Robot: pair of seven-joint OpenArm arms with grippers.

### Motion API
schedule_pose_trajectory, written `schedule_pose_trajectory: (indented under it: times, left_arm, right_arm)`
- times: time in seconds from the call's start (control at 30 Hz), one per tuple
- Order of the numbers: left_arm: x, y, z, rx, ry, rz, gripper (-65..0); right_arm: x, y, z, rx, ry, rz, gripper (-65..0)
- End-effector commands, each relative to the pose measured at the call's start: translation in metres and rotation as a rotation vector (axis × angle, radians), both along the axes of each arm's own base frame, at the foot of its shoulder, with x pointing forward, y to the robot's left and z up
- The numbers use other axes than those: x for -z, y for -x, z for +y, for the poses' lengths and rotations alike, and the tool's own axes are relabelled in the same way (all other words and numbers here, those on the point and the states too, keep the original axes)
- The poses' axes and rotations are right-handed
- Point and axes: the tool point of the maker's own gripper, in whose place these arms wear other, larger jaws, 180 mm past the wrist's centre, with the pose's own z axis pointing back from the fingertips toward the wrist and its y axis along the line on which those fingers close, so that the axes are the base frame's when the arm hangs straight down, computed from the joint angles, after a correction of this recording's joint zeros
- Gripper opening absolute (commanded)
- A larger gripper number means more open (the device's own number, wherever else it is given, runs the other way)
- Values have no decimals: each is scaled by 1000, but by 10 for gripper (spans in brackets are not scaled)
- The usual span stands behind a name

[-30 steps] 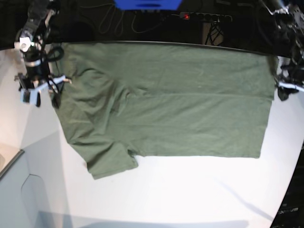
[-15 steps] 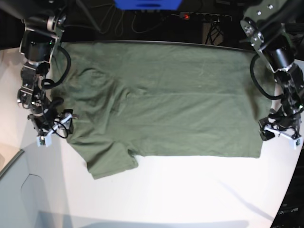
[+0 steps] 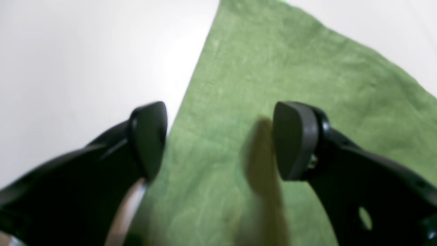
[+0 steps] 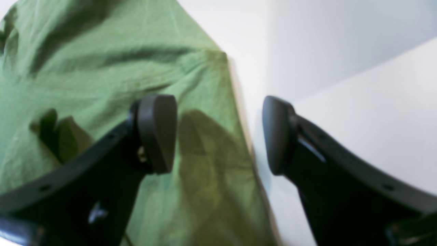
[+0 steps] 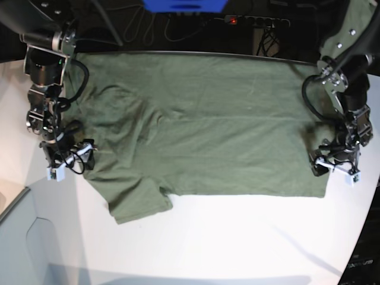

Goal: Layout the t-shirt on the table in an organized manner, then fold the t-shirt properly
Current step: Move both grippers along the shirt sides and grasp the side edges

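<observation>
Left gripper [image 5: 336, 168] now further over t-shirt [image 5: 208, 124]

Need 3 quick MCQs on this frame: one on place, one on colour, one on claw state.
1. Where is the left claw?
A. over the collar
B. at the shirt's edge, near a corner
C. off the table

2. The shirt's colour?
A. olive green
B. navy
C. red

3. The right claw is:
A. shut on the shirt
B. shut, empty
C. open, straddling the shirt's edge

Answers:
1 B: the left wrist view shows the hem edge and corner between the fingers.
2 A: green in every view.
3 C: the right wrist view shows a wide gap, one finger over cloth, one over table.
</observation>
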Motion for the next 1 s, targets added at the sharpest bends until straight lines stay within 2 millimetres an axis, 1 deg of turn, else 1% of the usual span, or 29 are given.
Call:
schedule_pose_trajectory:
  times: [0.0, 0.07, 0.17, 0.27, 0.3, 0.37, 0.4, 0.43, 0.53, 0.6, 0.67, 0.77, 0.93, 0.97]
  left_arm:
    - [-15, -11, 8, -4, -17, -37, -184]
    - [-14, -11, 7, -4, -14, -37, -185]
    - [-11, -10, 5, -1, -9, -31, -187]
    - [-9, -8, 4, 0, -7, -22, -189]
    - [-5, -4, 4, 0, -7, -13, -190]
    - [0, 2, 3, 0, -7, -2, -221]
    - [0, 2, 3, 0, -7, -2, -251]
    - [2, 4, 3, 1, -5, 2, -289]
    - [6, 8, 0, 5, -1, 10, -406]
    - [11, 10, -3, 7, 9, 20, -464]
    - [15, 13, -5, 6, 20, 31, -531]
    - [13, 11, -4, 3, 16, 27, -650]
    - [11, 10, -2, 2, 16, 23, -650]
    - [10, 10, -1, 3, 17, 21, -650]
  right_arm:
    - [-2, -3, 1, -16, 8, 9, -264]
    - [1, -2, 10, -51, 18, 20, -297]
    - [3, -2, 20, -92, 30, 29, -371]
    - [4, -2, 22, -100, 32, 30, -456]
    - [4, -2, 22, -100, 31, 32, -490]
    - [4, -2, 22, -99, 31, 31, -579]
    - [4, -2, 22, -99, 31, 31, -622]
    - [4, -2, 21, -97, 32, 33, -650]
    - [6, 1, 20, -97, 33, 40, -650]
    - [10, 7, 19, -96, 34, 50, -650]
    - [11, 8, 18, -96, 35, 51, -650]
    - [9, 7, 17, -93, 35, 46, -650]
    - [9, 8, 17, -95, 35, 45, -650]
    - [11, 10, 17, -95, 35, 50, -650]
